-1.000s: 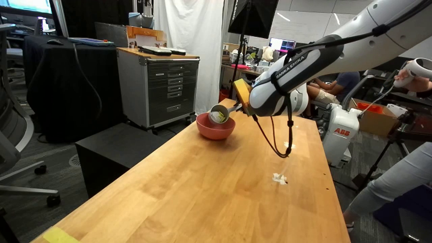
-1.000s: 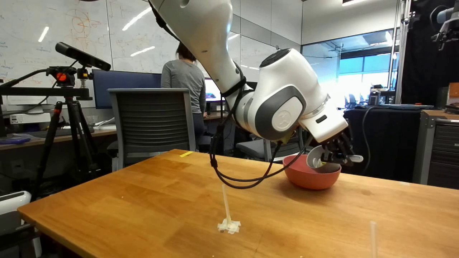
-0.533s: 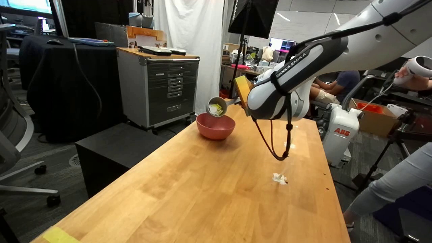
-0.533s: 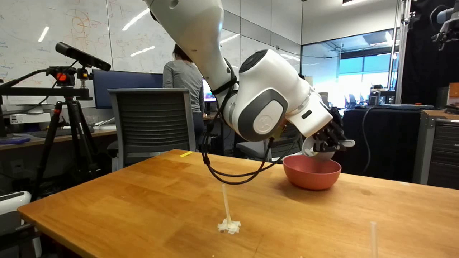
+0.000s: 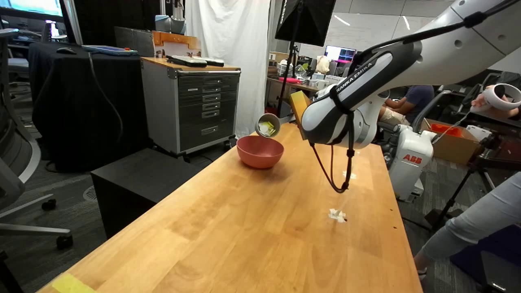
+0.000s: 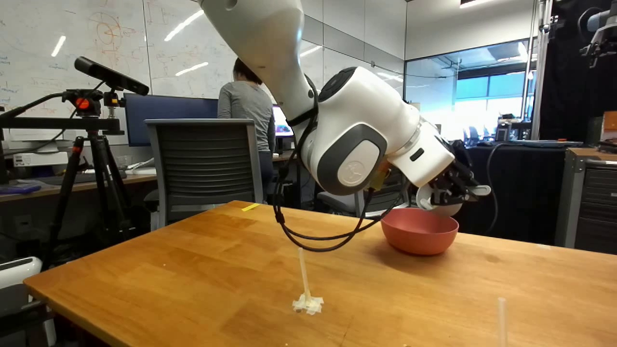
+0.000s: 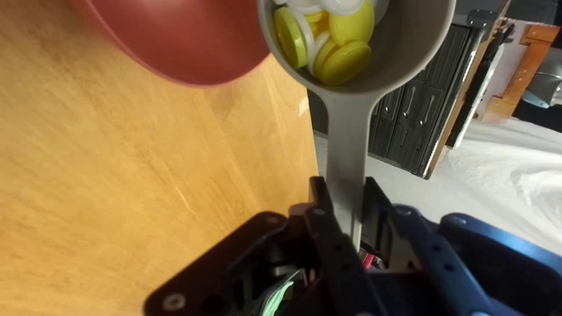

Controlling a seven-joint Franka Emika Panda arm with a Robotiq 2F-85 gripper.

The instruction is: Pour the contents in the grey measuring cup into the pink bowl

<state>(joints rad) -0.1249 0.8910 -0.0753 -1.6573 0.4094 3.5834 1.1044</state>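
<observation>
"Black two-fingered gripper [image 7: 345, 191]; what's it got?"

"It pinches the handle of a grey round measuring cup [image 7: 404, 48], tipped above the rim of a pinkish-red round bowl [image 6: 418, 241]."

"And the flat yellow and white bits [image 7: 347, 62]?"

"Inside the cup; the bowl sits by a long edge of the brown wooden desk [image 5: 260, 232], far from the corner with yellow tape [image 6: 250, 207]."
</observation>
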